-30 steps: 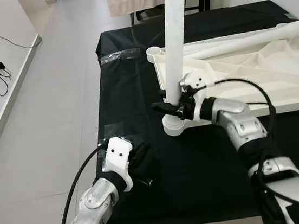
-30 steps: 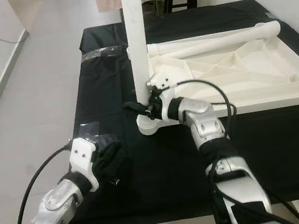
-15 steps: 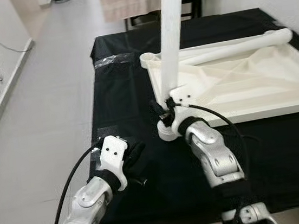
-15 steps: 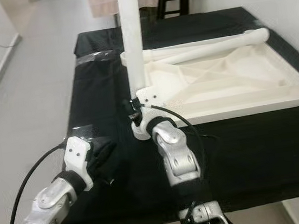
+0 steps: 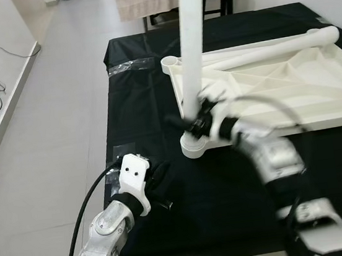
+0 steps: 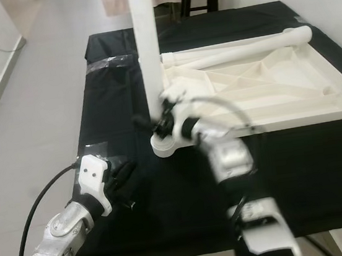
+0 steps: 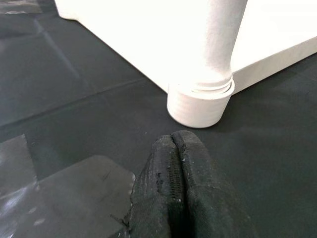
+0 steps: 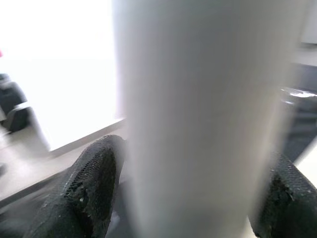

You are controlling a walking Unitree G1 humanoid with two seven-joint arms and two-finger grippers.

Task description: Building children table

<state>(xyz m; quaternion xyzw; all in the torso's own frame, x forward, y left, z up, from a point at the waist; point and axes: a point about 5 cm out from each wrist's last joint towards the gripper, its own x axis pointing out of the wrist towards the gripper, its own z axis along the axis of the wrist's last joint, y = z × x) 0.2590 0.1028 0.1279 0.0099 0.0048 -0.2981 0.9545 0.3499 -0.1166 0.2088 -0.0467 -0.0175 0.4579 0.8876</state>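
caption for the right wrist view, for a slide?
Right gripper fingers straddling the upright white table leg, seen close up.

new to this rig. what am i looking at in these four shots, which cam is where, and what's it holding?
It is a humanoid robot with two silver arms, each ending in two long black fingers. The two wide shots come from a stereo camera on its head, looking down. The two close shots come from cameras on each wrist, looking along the fingers.

On the black cloth lies a white children's tabletop, upside down. One white leg stands upright in a corner socket; a second leg lies across the tabletop's far edge.

The right gripper, blurred by motion, is open around the standing leg just above the socket; its wrist view shows a finger on either side. The left gripper is shut, empty, resting on the cloth near the socket.
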